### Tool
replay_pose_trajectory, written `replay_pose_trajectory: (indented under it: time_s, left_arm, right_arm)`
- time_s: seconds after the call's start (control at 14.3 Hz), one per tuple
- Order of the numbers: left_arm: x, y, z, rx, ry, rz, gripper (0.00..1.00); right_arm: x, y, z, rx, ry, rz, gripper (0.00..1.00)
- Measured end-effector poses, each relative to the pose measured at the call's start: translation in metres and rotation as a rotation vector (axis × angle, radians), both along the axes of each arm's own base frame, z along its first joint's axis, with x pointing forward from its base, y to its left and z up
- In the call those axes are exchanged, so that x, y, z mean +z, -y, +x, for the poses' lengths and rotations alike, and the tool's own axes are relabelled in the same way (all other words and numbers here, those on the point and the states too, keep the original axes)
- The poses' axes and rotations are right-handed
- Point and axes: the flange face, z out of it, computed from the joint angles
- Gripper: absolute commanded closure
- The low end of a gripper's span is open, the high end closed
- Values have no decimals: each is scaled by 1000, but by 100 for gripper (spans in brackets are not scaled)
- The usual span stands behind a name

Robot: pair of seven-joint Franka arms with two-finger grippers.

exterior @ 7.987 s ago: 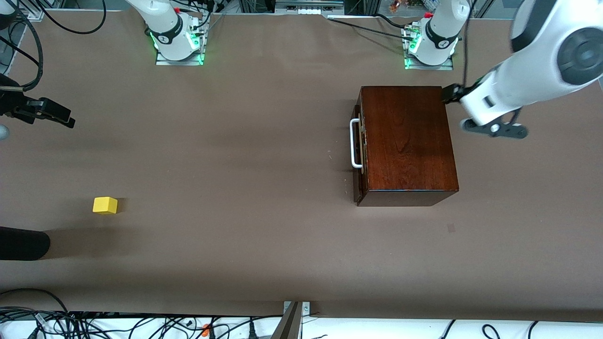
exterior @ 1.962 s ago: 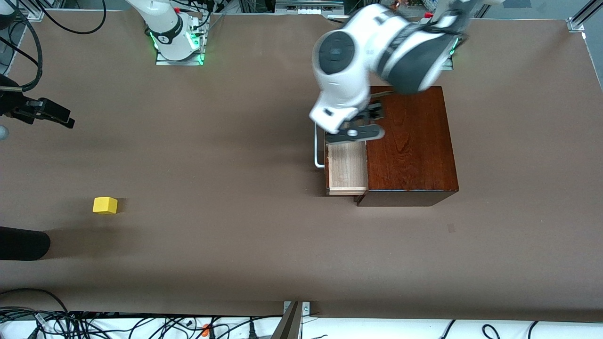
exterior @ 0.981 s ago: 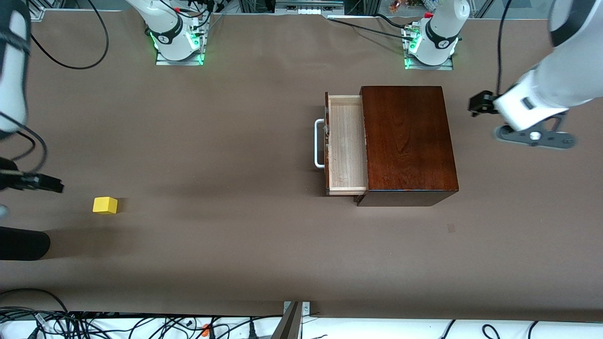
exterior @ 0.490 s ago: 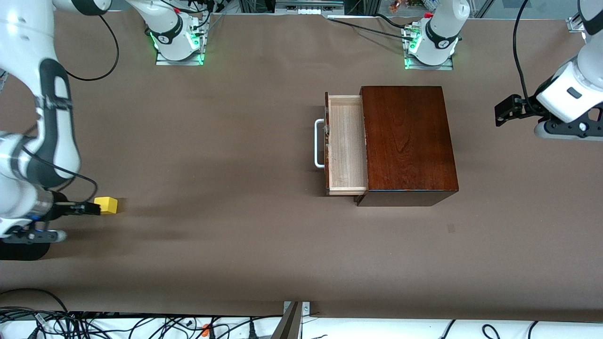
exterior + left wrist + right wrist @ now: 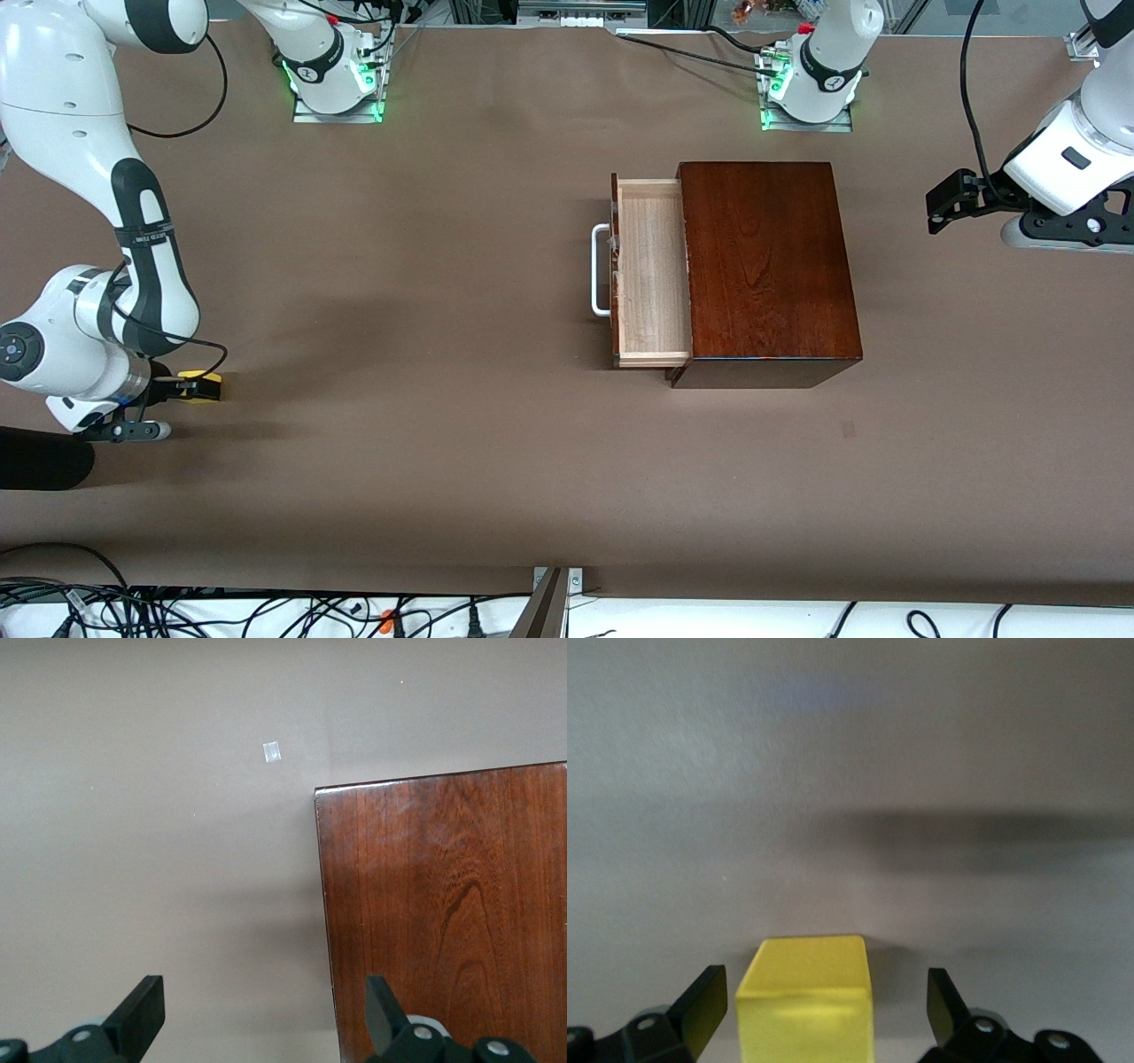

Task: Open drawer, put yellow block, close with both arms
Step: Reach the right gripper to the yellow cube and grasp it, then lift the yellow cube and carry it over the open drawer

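Lowered since before — right gripper (image 5: pixel 190 387) open around yellow block (image 5: pixel 804 1001).

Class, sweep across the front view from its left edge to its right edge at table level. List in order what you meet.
right gripper around the yellow block → white loop handle → open drawer → mahogany box → left gripper, open over bare table.
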Motion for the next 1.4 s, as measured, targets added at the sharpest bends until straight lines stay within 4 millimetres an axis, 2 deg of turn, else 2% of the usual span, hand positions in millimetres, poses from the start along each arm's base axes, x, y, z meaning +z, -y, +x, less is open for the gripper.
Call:
replay_pose_trajectory:
  time_s: [0.14,0.21,0.28,0.42,0.56,0.7,0.84,0.98,1.05,1.12,1.26,1.4]
  left_arm:
    - [0,5,-1,-7,-4,0,0]
    - [0,6,-3,-9,-16,2,0]
    - [-1,7,-4,-10,-23,2,0]
    - [0,7,-4,-11,-22,2,0]
    - [2,8,-4,-11,-17,2,0]
    - [4,8,-3,-12,-14,1,0]
    - [4,8,-3,-13,-13,1,0]
    - [5,9,-3,-13,-13,1,0]
    - [5,9,-4,-13,-14,1,0]
    - [4,9,-4,-13,-17,2,0]
    - [4,9,-5,-13,-24,2,0]
    - [4,9,-5,-13,-28,3,0]
  right_arm:
    - [-5,-2,-4,16,-16,7,78]
    - [-6,-3,-5,24,-26,10,95]
    - [-6,-4,-5,27,-35,13,100]
    - [-1,-6,-4,31,-35,17,100]
    - [24,-8,2,35,-14,19,100]
    - [79,-13,10,40,2,27,100]
    - [159,-21,5,46,-3,44,100]
    - [240,-33,-14,50,-26,64,100]
    - [271,-39,-27,37,-43,73,100]
    - [296,-47,-39,3,-60,80,100]
    - [328,-77,-58,-117,-106,88,100]
    - [337,-139,-69,-266,-166,77,100]
